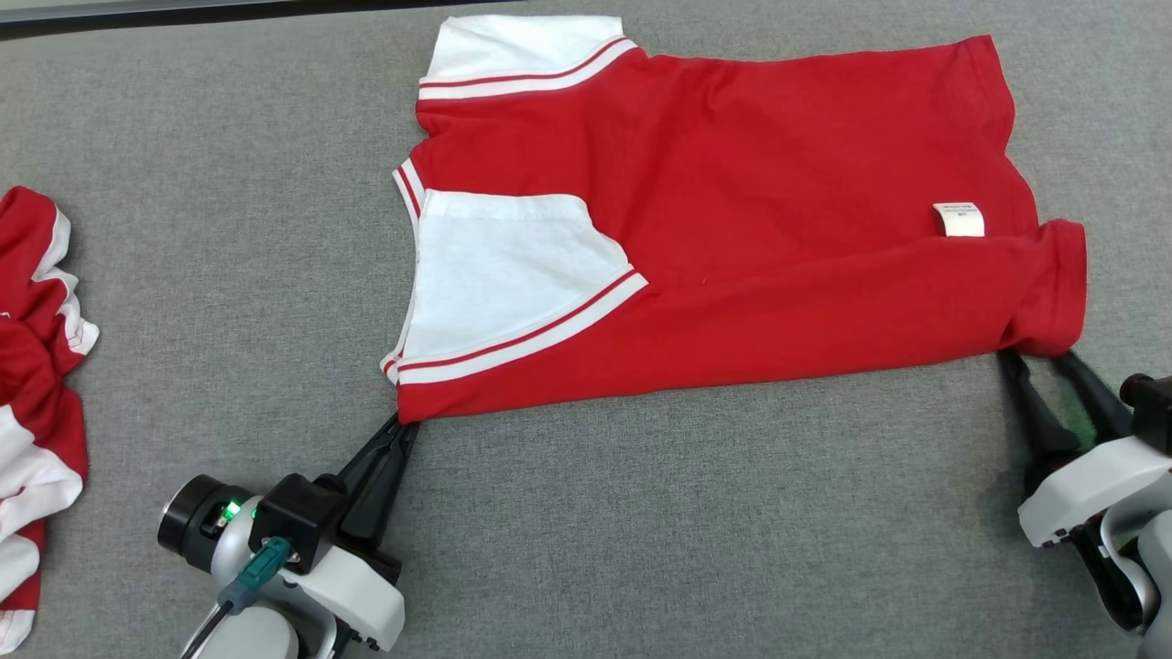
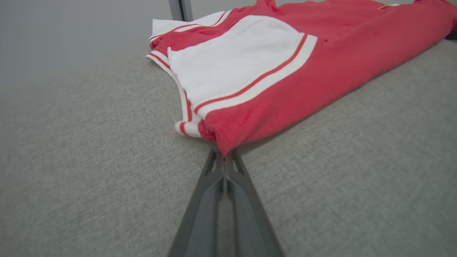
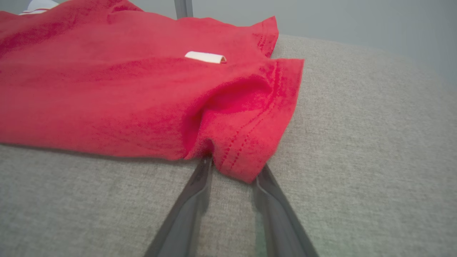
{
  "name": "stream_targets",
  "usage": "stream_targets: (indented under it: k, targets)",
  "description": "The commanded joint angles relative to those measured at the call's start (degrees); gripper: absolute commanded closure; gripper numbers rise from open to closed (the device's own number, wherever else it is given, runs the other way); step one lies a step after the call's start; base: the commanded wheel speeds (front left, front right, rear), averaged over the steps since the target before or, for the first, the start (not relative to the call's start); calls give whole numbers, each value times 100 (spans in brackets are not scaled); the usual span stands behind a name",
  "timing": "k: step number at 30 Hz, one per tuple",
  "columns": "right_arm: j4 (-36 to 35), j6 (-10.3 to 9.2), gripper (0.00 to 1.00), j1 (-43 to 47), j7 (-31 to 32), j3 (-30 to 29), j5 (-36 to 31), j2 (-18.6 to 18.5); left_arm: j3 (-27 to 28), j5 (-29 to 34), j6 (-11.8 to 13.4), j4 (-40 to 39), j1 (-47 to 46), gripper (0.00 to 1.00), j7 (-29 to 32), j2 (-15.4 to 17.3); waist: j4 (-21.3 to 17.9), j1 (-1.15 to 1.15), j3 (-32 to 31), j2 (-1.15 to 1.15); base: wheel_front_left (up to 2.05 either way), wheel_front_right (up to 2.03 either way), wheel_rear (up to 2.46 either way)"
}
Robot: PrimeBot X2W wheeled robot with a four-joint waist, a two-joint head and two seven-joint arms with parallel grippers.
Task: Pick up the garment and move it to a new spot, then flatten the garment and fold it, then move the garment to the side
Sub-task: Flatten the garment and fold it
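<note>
In the head view, your garment (image 1: 732,229) lies folded on the grey tabletop (image 1: 641,531). The left pincer (image 1: 404,428) meets its near sleeve-end corner and the right pincer (image 1: 1035,355) its near hem corner, probably so both ends can move together. A second garment (image 1: 37,366) sits well apart at the left. In the left wrist view, that pincer is pinched closed on the red corner. In the right wrist view, the fingers (image 3: 200,185) stand apart, straddling the hem without clamping it.
</note>
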Motion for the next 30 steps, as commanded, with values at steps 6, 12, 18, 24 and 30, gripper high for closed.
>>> stream_targets:
  k: [6, 12, 18, 24, 30]
  targets:
    - [-136, -4, 100, 68, -6, 176, 114, -214, 20, 8, 19, -11, -66, 100, -80, 108, -30, 0, -27, 0, 0, 0, 0]
    - [-512, -4, 100, 353, -6, 203, 202, -456, 9, -43, 41, -172, 251, 100, -124, 208, -117, 0, -123, 0, 0, 0, 0]
    - [-917, -4, 100, 737, -6, 282, 245, -741, 83, -122, 141, -602, 757, 100, -72, 408, -192, 0, -205, 0, 0, 0, 0]
    - [-1318, -4, 100, 1228, -6, 122, 313, -1057, 71, -137, 186, -1332, 1320, 100, 172, 695, -169, 0, -266, 0, 0, 0, 0]
    - [-1685, -4, 100, 1777, -6, -135, 338, -1250, -28, -169, 219, -2097, 1817, 100, 603, 883, -154, 0, -256, 0, 0, 0, 0]
